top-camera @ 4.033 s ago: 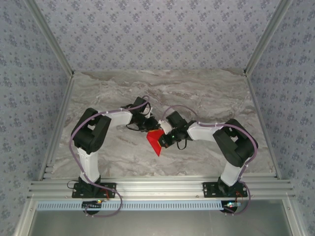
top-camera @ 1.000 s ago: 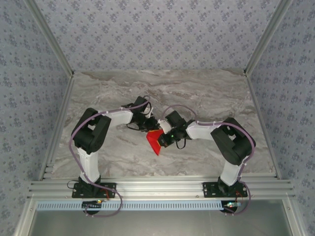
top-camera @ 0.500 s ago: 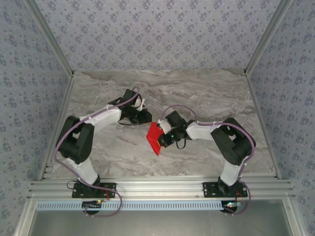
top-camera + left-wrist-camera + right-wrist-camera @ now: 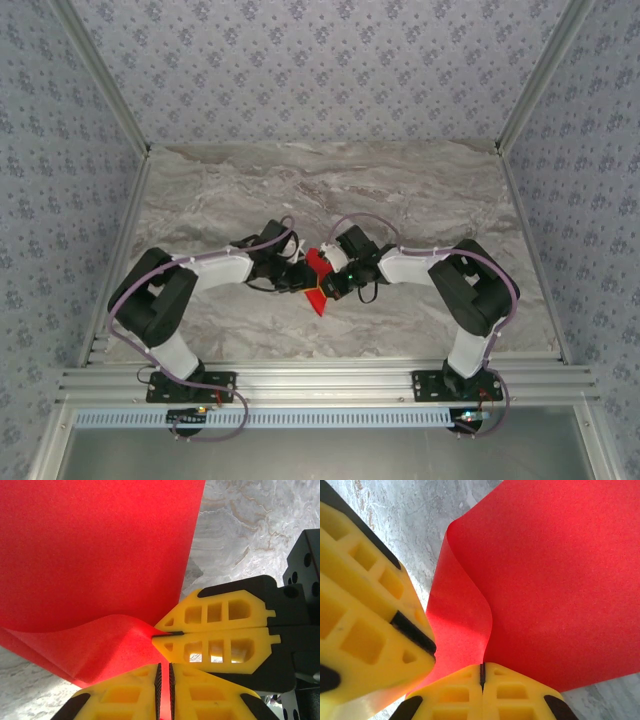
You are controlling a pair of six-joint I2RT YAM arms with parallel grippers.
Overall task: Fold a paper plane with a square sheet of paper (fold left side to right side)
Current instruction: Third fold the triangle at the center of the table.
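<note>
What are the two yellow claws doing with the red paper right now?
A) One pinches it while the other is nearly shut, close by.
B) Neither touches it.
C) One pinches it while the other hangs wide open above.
A: the right gripper has its fingers shut on the red paper and the left gripper has its fingers nearly shut over it, their tips close beside each other.

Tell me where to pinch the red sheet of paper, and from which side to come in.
Probably at the lifted, curling edge of the red sheet of paper, coming in edge-on from outside the sheet. It is thin and the rest looks flat, offering no purchase from above. The right gripper is shut on that raised edge.
</note>
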